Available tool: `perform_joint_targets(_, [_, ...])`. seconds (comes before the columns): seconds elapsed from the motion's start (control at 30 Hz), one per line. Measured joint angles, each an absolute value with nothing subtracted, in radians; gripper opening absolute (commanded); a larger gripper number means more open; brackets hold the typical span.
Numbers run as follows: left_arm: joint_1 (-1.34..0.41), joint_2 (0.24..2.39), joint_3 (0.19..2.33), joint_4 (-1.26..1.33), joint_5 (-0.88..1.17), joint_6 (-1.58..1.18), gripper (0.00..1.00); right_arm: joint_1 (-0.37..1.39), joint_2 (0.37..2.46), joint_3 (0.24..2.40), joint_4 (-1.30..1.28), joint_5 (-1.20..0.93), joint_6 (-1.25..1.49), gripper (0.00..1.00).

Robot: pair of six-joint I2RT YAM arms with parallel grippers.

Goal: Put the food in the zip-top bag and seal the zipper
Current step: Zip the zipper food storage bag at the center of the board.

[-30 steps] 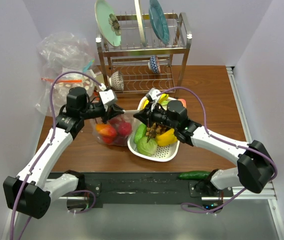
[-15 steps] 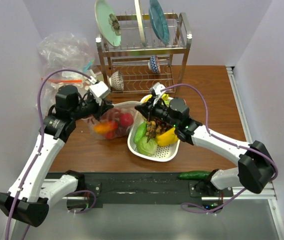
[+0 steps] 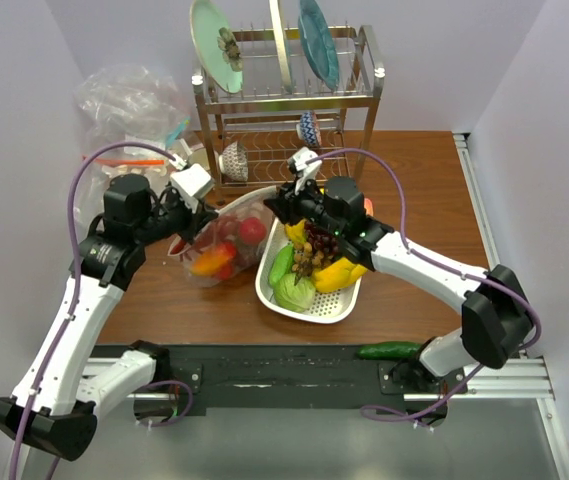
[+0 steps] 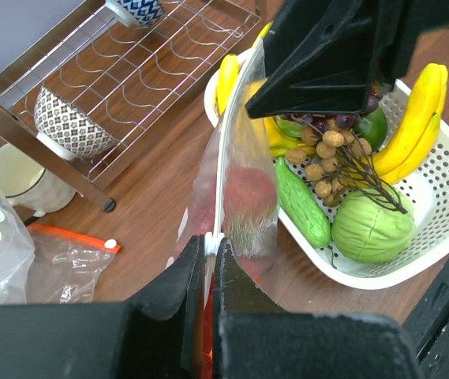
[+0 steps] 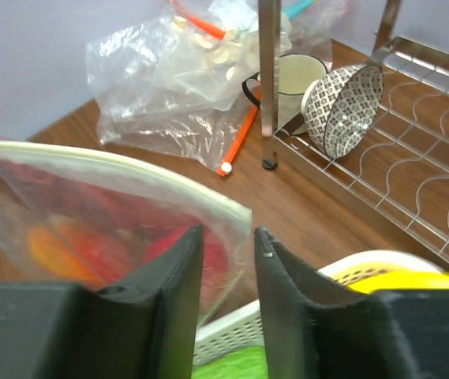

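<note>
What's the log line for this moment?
left gripper: shut on zipper | right gripper: open at zipper's other end | food: inside zip-top bag | zipper: looks closed

Bright, even light from above, soft shadows on the brown surface (image 3: pixel 424 200), top view crisp. In the wrist views, the left hand (image 4: pixel 208 260) and right hand (image 5: pixel 228 253) loom dark and blurred at the bottom; there's a mild sheen on the zip-top bag (image 5: pixel 90 205).

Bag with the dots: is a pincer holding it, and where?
The left pincer pinches the bag by its zipper strip; the right pincer is open.
</note>
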State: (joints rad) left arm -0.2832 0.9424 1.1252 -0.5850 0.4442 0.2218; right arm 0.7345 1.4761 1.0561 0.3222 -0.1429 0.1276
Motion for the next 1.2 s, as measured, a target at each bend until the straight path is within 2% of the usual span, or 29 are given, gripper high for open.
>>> perform_joint_targets(0.07, [-0.281,0.927,1.113,-0.582,0.464,0.221,0.00,0.721,1.493,1.079,0.302,-0.195,0.112,0.54])
perform_joint_targets(0.3, [-0.281,0.921,1.068,-0.550,0.591,0.229,0.00,0.713,1.489,1.114,0.202,-0.419,-0.052,0.56])
perform_joint_targets(0.57, [-0.280,0.933,1.067,-0.560,0.705,0.266,0.00,0.718,1.459,1.291,-0.047,-0.664,-0.341,0.61])
perform_joint_targets(0.7, [-0.280,0.937,1.068,-0.565,0.744,0.280,0.00,0.741,1.459,1.361,-0.128,-0.734,-0.440,0.56])
perform_joint_targets(0.87, [-0.280,0.936,1.071,-0.569,0.777,0.284,0.00,0.804,1.520,1.456,-0.244,-0.774,-0.535,0.54])
perform_joint_targets(1.07, [-0.280,0.917,1.076,-0.595,0.807,0.299,0.00,0.851,1.605,1.473,-0.316,-0.770,-0.595,0.50])
perform_joint_targets(1.17, [-0.280,0.904,1.076,-0.605,0.815,0.303,0.00,0.850,1.628,1.483,-0.339,-0.761,-0.610,0.45])
perform_joint_targets(1.2, [-0.280,0.900,1.076,-0.609,0.817,0.304,0.00,0.850,1.633,1.486,-0.345,-0.756,-0.613,0.38])
